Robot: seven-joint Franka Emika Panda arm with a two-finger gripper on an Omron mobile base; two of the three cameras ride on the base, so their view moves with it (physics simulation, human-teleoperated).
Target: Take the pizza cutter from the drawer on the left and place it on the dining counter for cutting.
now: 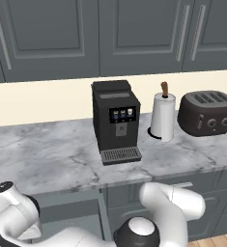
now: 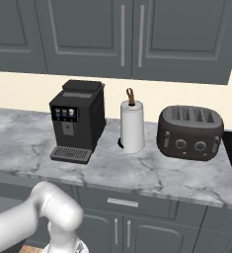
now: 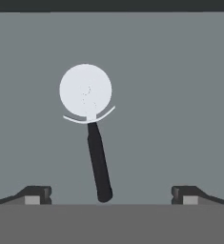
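From the hand camera I see the pizza cutter (image 3: 92,128) lying flat on the grey floor of the drawer (image 3: 180,95), round white wheel far from me, black handle running back toward the hand (image 3: 111,195). The hand's 2 fingertips (image 3: 35,195) stand wide apart, 1 on each side of the handle's end, touching nothing. From the base cameras I see the marble bench (image 1: 47,154) against a beige wall, carrying a black coffee machine (image 1: 114,120) with a small lit screen whose icons are too small for me to read, a white paper towel roll (image 1: 162,116) just right of it, and a dark 4-slot toaster (image 1: 206,112) further right. I can read no brand or writing anywhere
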